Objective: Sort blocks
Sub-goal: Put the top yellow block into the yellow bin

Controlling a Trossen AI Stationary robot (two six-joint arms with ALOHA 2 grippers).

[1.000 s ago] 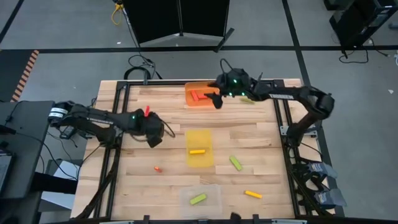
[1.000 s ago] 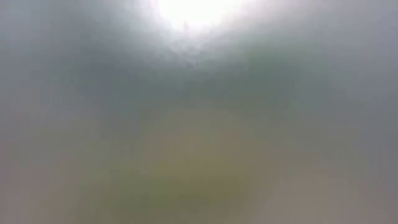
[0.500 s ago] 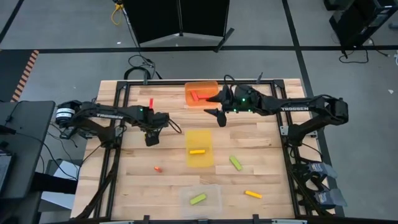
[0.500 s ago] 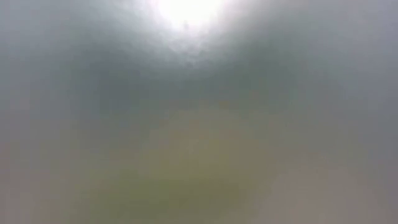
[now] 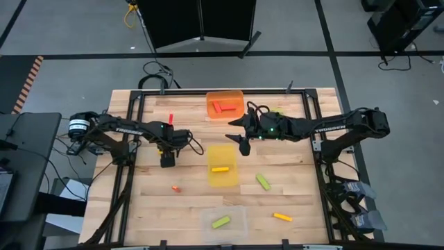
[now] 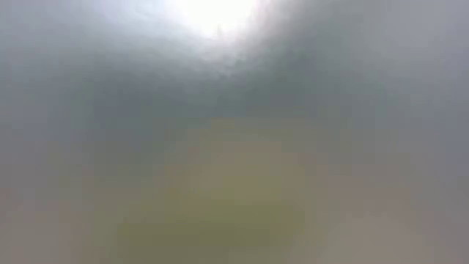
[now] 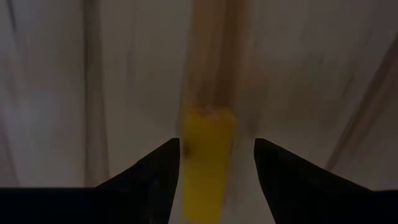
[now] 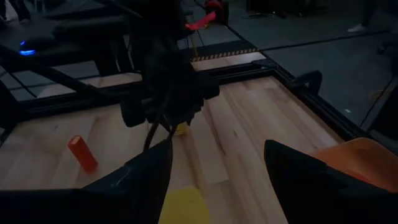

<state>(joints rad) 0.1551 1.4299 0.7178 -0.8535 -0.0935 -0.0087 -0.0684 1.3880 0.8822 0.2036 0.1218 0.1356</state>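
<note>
"TROSSEN" reads on both arms; the left gripper (image 5: 167, 161), fingers apart, straddles a yellow block (image 7: 205, 158) left of the yellow tray (image 5: 223, 156), while the right gripper (image 5: 241, 142) hangs spread between the orange tray (image 5: 236, 96) and yellow tray.

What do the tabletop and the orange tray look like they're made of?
The tabletop looks like pale wood: joined planks with visible grain, matte. The orange tray looks like translucent plastic, probably smooth: red blocks show inside its tinted walls.
</note>
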